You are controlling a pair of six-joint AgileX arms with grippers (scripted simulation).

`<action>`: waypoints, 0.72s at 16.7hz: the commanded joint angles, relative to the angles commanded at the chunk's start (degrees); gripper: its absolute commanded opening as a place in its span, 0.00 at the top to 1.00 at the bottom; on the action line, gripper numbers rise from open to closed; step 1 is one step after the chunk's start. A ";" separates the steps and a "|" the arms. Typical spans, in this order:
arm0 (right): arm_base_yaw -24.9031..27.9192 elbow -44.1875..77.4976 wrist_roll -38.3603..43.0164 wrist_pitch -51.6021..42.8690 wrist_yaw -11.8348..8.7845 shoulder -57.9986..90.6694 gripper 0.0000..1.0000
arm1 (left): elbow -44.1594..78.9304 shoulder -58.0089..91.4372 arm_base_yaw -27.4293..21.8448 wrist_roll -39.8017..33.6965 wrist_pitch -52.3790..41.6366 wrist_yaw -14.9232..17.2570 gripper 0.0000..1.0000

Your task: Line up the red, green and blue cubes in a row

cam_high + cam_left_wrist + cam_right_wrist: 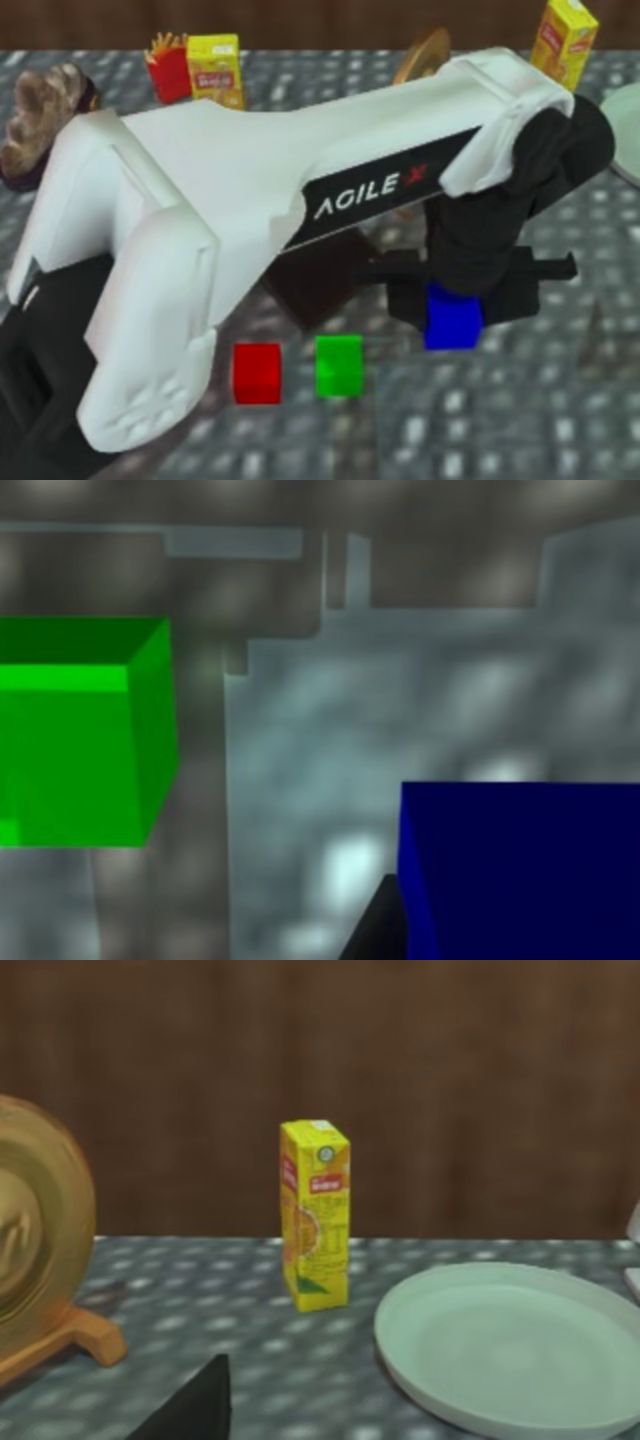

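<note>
The red cube and the green cube sit side by side near the table's front, a small gap between them. The blue cube is to their right and a little farther back. My left arm reaches across the table, and its gripper is directly over the blue cube, shut on it. In the left wrist view the blue cube fills the near corner with a dark finger against its side, and the green cube lies off to one side. My right gripper does not appear in the top view.
A red fries carton and a yellow juice box stand at the back left, bread at far left. Another juice box, a wooden stand and a pale green plate are at the back right.
</note>
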 joint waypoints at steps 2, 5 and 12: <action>0.00 0.00 0.00 0.00 0.00 0.00 0.00 | -0.34 -0.23 0.19 0.18 0.30 0.08 1.00; 0.00 0.00 0.00 0.00 0.00 0.00 0.00 | -3.53 0.59 0.06 0.47 4.09 0.25 1.00; 0.00 0.00 0.00 0.00 0.00 0.00 0.00 | -11.00 2.85 0.28 0.31 13.86 0.04 1.00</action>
